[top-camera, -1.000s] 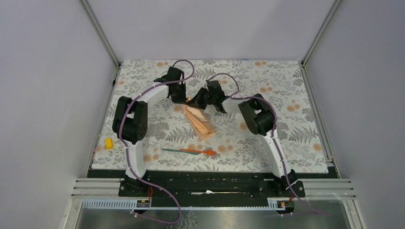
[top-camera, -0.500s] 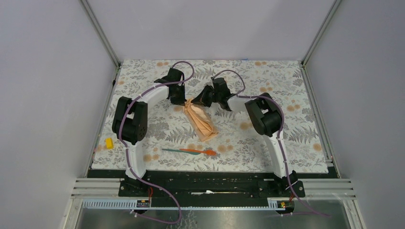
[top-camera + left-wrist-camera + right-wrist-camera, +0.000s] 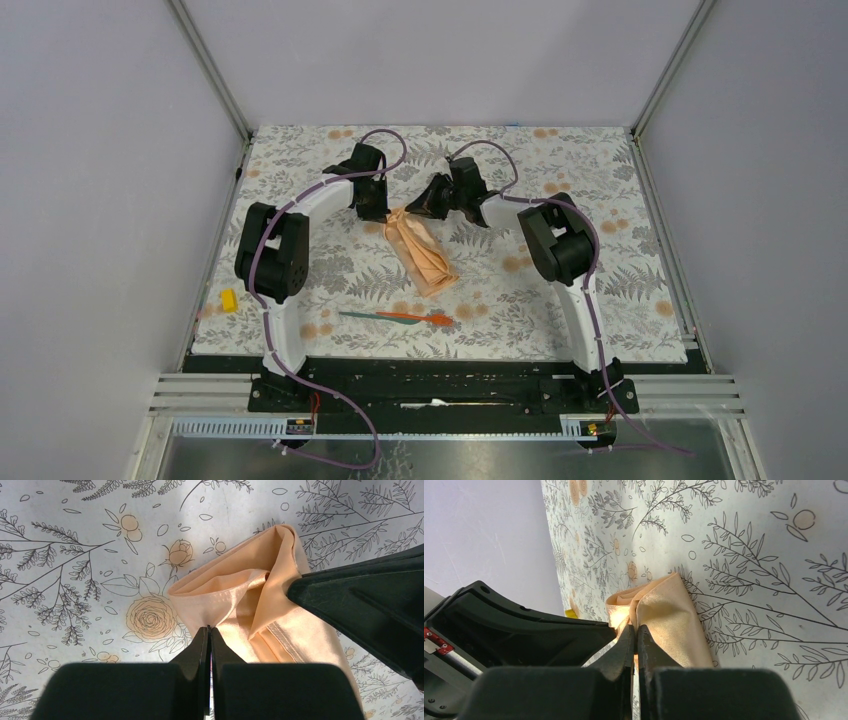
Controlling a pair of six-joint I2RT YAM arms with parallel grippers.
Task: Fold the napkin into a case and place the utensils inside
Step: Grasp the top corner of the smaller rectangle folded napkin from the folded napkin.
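As we look down from the top camera, the napkin, folded into a narrow peach strip, lies slanted just above the frame's centre on the floral tablecloth. Its upper end is bunched between the left gripper and the right gripper. The teal and orange utensils lie below it, together, and a yellow block sits at lower left. In the left wrist view, our left jaws pinch a fold of the cloth's edge tight. In the right wrist view, the right jaws are likewise clamped on the napkin's raised end
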